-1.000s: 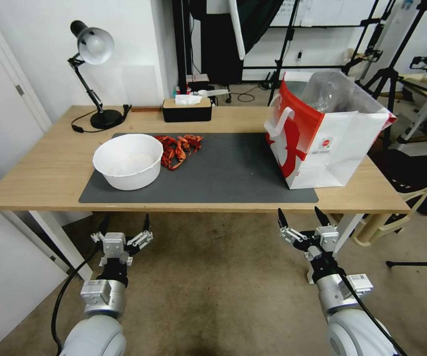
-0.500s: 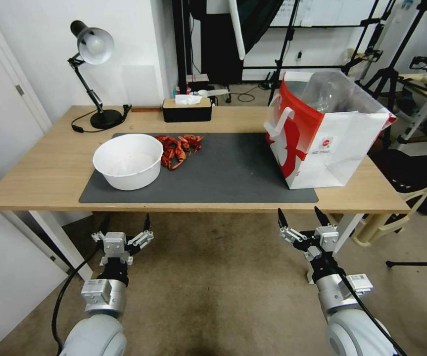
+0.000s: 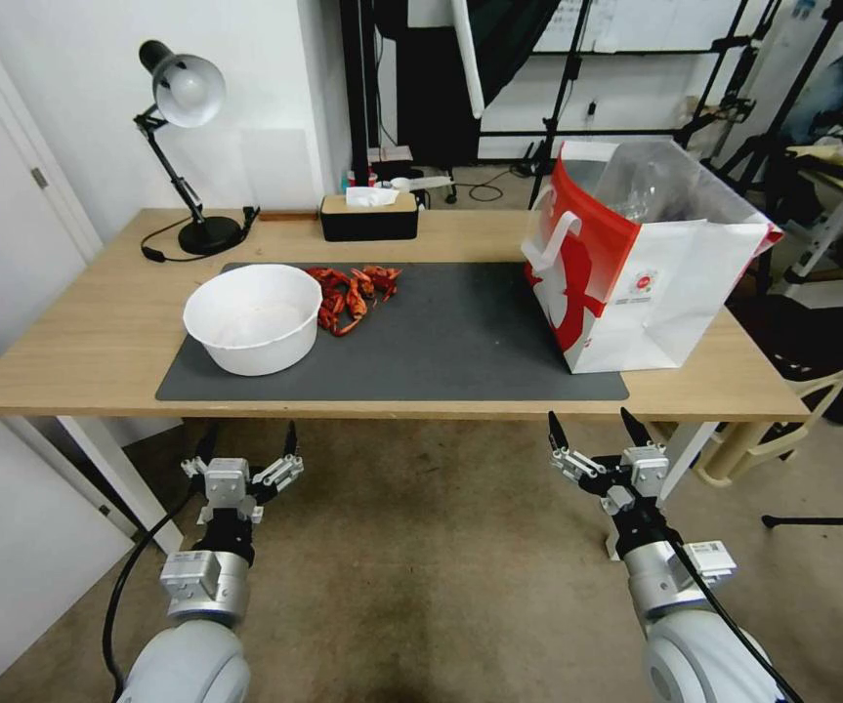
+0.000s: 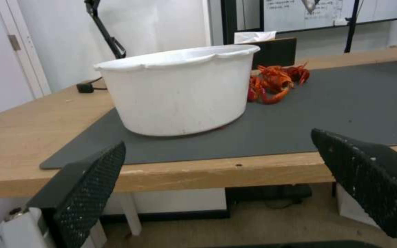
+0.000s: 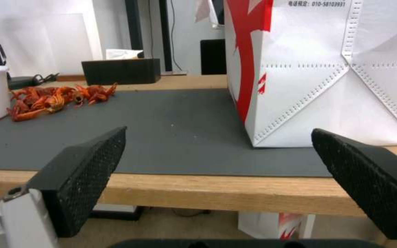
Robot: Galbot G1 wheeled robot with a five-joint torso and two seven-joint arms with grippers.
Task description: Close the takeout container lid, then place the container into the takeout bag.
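Note:
The takeout bag (image 3: 655, 283), red and white with white handles and a silvery lining, stands open at the right end of the grey mat (image 3: 460, 337). In the right wrist view the takeout bag's (image 5: 345, 86) white side rises just past the table edge. The takeout container and its lid are out of view. My left gripper (image 3: 248, 434) is open in front of the table's front edge, facing the white bowl (image 4: 180, 89). My right gripper (image 3: 589, 420) is also open and empty, in front of the table edge near the bag. In the wrist views the left gripper (image 4: 217, 141) and right gripper (image 5: 219, 131) hold nothing.
A white bowl (image 3: 253, 317) sits at the mat's left, with red crayfish (image 3: 353, 288) beside it. A black desk lamp (image 3: 182, 146) and a black tissue box (image 3: 369, 215) stand at the back of the wooden table (image 3: 69, 342). Tripods and a chair crowd the right side.

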